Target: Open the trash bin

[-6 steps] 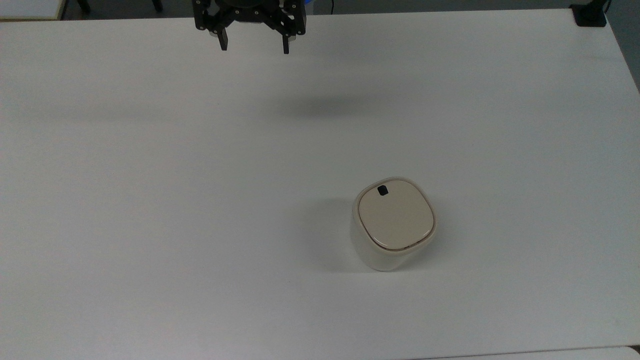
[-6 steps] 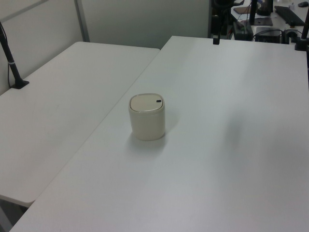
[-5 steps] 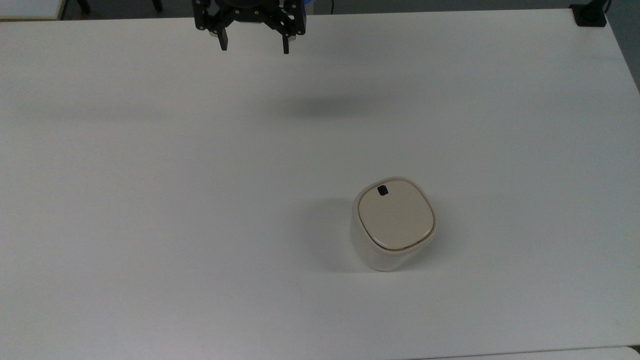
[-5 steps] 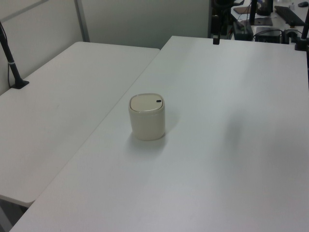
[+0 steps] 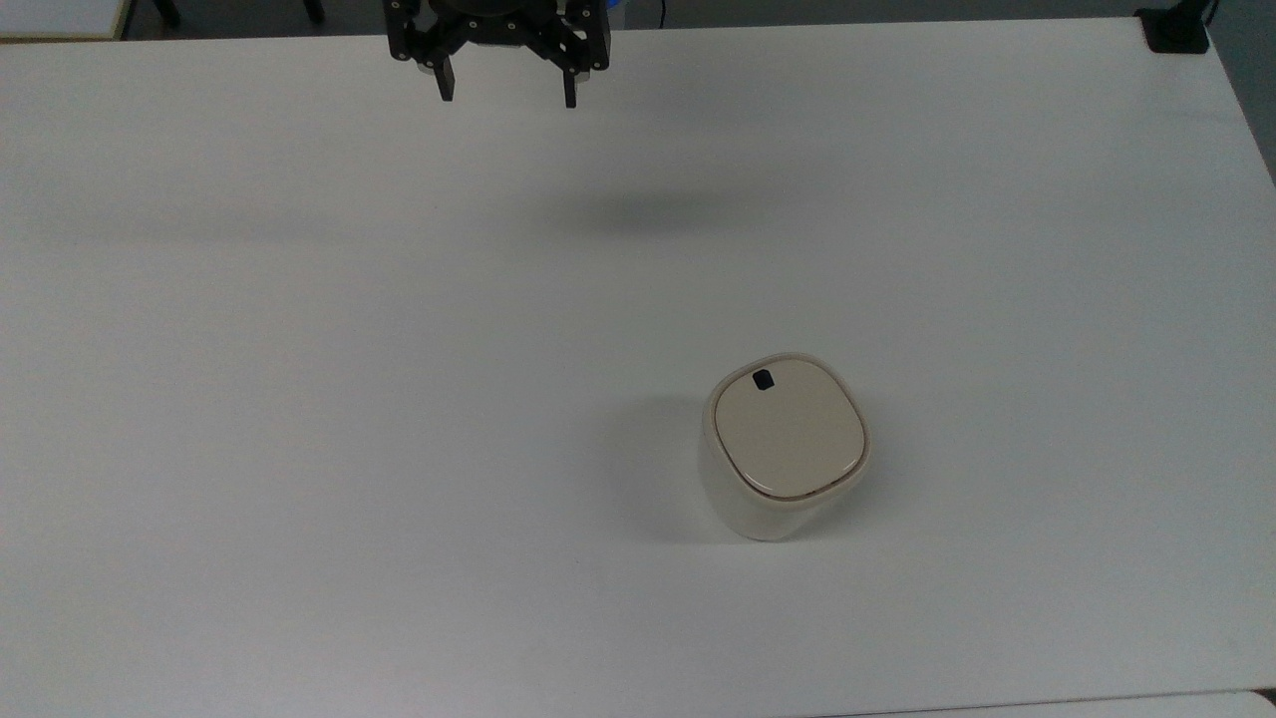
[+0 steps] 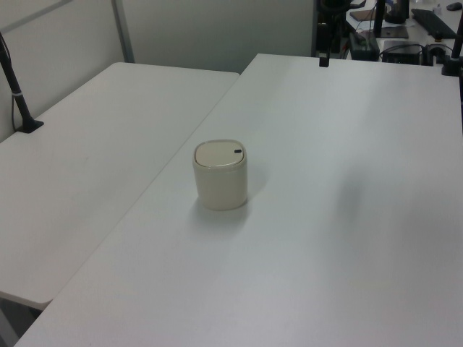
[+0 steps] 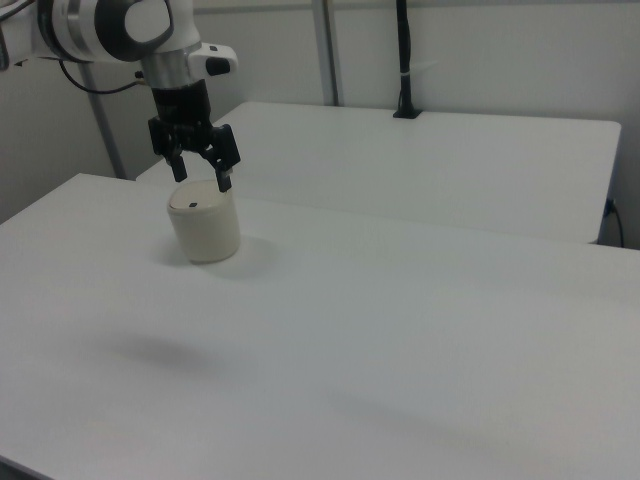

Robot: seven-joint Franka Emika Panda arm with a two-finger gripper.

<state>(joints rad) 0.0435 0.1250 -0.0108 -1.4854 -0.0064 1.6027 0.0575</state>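
Note:
The cream-white trash bin (image 5: pixel 785 454) stands on the white table (image 5: pixel 299 399), right of centre in the top view, its flat beige lid (image 5: pixel 790 428) down and closed. A small black square mark (image 5: pixel 763 379) sits near the lid's far-left edge. The bin (image 6: pixel 221 176) also stands mid-table in the left view, and the bin (image 7: pixel 204 224) shows at the right view's left. My black gripper (image 5: pixel 506 88) hangs open and empty at the top view's upper edge, high above the table and far from the bin. In the right view the gripper (image 7: pixel 201 176) hangs in the air.
A second white table (image 6: pixel 87 166) adjoins on the left view's left, with a black clamp post (image 6: pixel 18 97) on it. A black clamp (image 5: pixel 1174 30) sits at the top view's far right corner. A black post (image 7: pixel 404 60) stands on the rear table in the right view.

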